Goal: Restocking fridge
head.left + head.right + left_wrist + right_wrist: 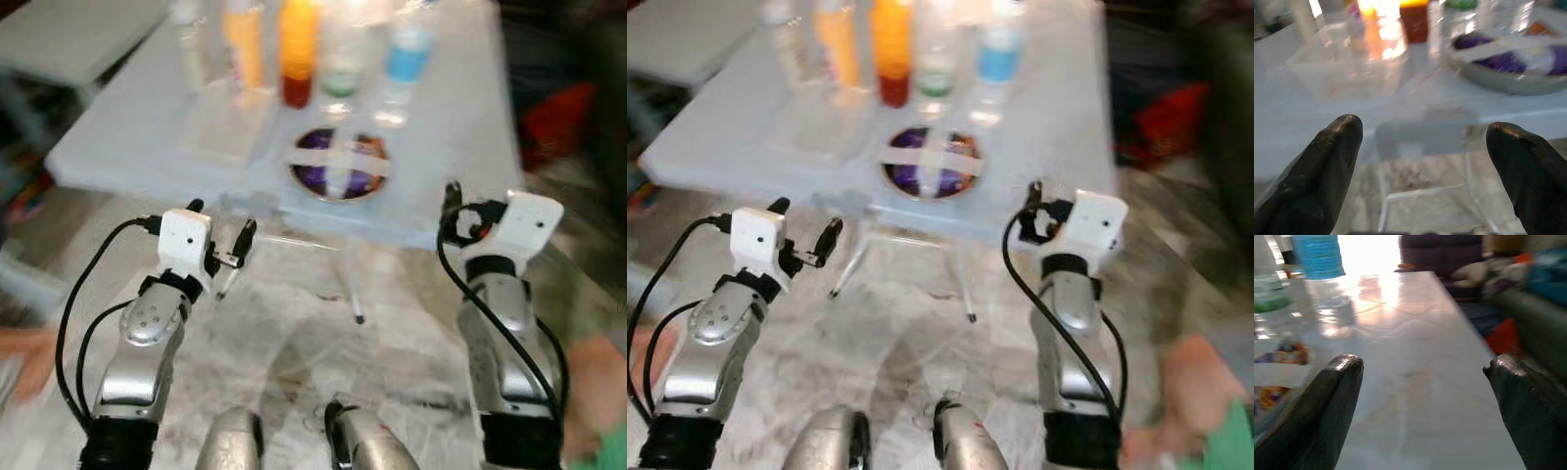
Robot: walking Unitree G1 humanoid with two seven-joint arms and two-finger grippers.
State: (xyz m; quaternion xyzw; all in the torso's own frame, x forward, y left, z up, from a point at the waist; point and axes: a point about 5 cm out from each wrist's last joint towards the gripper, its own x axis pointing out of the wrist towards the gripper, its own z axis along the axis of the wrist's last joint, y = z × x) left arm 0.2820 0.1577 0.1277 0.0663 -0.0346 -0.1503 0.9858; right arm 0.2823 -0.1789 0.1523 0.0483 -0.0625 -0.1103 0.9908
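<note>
White table (147, 127), blurred bottles (299, 49), claws apart

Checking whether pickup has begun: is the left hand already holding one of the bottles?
No. In the left wrist view the left hand is open and empty, short of the table, with the bottles standing beyond it.

White folding table (147, 137) on marbled floor (294, 333).

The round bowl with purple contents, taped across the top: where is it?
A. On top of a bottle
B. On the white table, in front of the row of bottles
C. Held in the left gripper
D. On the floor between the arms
B: the bowl rests on the white table, nearer the robot than the bottles.
</note>
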